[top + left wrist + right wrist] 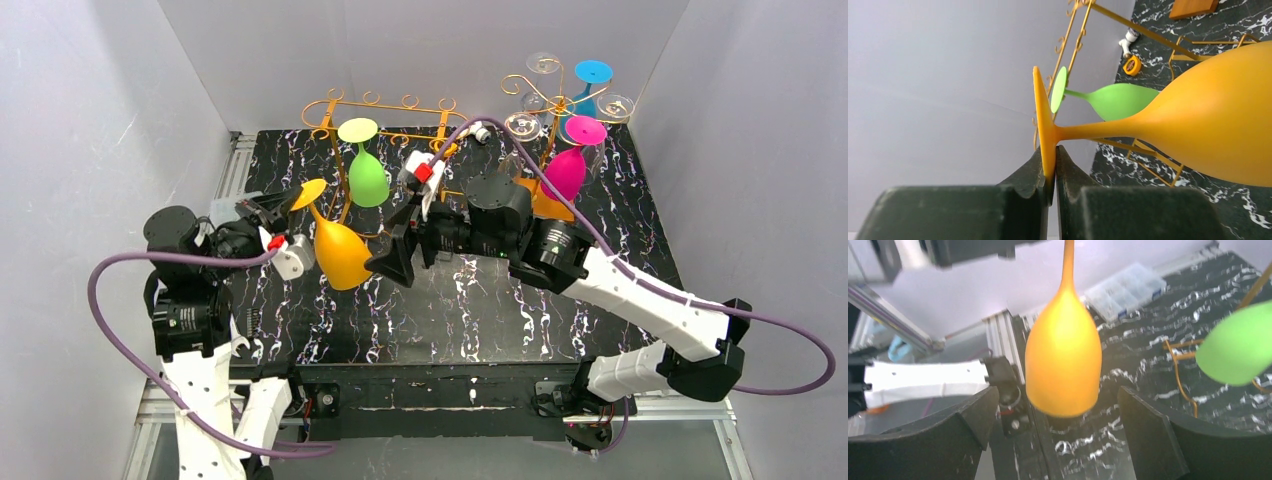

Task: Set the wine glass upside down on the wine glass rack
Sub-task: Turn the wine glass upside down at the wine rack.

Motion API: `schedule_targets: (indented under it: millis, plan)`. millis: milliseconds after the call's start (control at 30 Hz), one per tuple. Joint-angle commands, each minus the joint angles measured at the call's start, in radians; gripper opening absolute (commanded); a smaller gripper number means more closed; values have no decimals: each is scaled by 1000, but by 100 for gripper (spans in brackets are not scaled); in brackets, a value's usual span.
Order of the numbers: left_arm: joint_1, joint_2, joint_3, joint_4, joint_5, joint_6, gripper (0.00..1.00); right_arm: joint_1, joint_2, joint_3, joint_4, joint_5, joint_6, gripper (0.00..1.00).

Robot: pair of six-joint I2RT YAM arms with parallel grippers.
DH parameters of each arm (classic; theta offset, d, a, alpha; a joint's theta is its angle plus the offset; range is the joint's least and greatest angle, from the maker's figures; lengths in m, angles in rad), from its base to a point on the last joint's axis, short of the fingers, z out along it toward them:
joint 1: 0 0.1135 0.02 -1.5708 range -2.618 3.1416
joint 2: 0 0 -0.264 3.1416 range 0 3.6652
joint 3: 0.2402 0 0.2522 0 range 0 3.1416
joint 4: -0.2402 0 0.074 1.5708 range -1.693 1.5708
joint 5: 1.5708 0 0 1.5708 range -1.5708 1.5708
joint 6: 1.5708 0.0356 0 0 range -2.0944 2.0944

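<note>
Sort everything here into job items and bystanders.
Job: orange wine glass, left pincer shut on its foot, open right pincer just short of its bowl, gold rack.
Bystanders: green glass, pink glass, blue glass, tape measure, plastic box.

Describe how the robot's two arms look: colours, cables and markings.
Both mix white shell links with black joint housings. Purple cables run along the left arm and right arm. Each wrist carries a small red patch. The jaws are dark, broad wedges.
</note>
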Motion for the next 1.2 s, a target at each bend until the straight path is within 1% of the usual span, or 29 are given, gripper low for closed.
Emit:
schedule_targets:
  millis: [0,300,433,567,667,900,933,967,1000,1033,1067,1100,1167]
  plan:
    - [-2,-45,-2,50,103,43,0,-1,54,32,248,-45,82,98]
    - [-1,-60,4,61,124,32,0,1,153,-26,484,-217,206,99]
    - [-2,-64,4,61,130,34,0,2,192,-8,441,-245,194,98]
    - [-2,-69,4,61,136,29,0,3,186,-67,439,-222,183,98]
    - [-2,-70,9,62,148,-3,0,2,179,-101,458,-201,182,98]
    - [-2,-58,13,62,148,-6,0,2,151,-143,476,-158,165,72]
    - [-2,-57,11,62,150,-9,0,1,142,-153,485,-144,161,70]
    - [-2,-57,8,62,151,-16,4,1,130,-169,498,-126,157,68]
    - [-1,-56,5,63,152,-33,21,1,117,-180,509,-105,152,67]
    - [-2,-53,3,64,146,-60,74,1,104,-195,512,-81,143,67]
    - [-2,-51,3,64,136,-86,92,1,90,-208,512,-55,131,66]
    - [-2,-47,1,64,122,-113,98,-1,76,-222,511,-32,119,66]
    - [-3,-32,6,62,78,-188,98,-14,38,-261,516,14,106,66]
